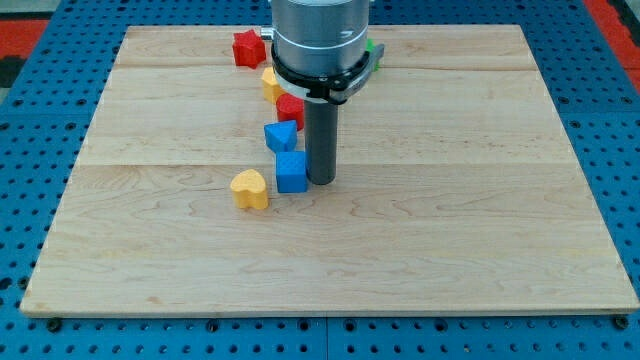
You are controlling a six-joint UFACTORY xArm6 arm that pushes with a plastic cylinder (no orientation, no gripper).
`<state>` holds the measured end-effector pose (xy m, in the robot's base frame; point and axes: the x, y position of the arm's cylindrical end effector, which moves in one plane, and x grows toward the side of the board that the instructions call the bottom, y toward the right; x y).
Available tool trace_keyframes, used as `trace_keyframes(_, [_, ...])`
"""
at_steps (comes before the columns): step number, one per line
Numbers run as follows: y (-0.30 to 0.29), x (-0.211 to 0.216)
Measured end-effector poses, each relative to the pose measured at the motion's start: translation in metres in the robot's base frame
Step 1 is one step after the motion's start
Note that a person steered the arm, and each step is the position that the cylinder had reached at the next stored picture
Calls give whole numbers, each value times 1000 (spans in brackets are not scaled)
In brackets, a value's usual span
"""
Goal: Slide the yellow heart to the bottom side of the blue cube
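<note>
The yellow heart (250, 188) lies on the wooden board (450, 230), just left of and slightly below the blue cube (291, 171). The two are close but do not touch. My tip (321, 181) stands right beside the blue cube's right side, on the far side from the heart. The rod rises to the grey arm body (320, 40) at the view's top.
A second blue block (280, 135) sits just above the cube. A red block (291, 109) and a yellow block (271, 83) lie above that. A red block (247, 48) sits near the top edge. A green block (372, 50) peeks out right of the arm.
</note>
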<state>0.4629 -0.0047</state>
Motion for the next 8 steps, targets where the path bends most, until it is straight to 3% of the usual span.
trace_keyframes(1, [-2, 1])
trace_keyframes(2, [15, 60])
trace_keyframes(3, [-61, 97])
trace_keyframes(4, [-136, 74])
trace_keyframes(5, [-134, 5])
trace_keyframes(6, [-102, -30])
trace_keyframes(8, [-62, 12])
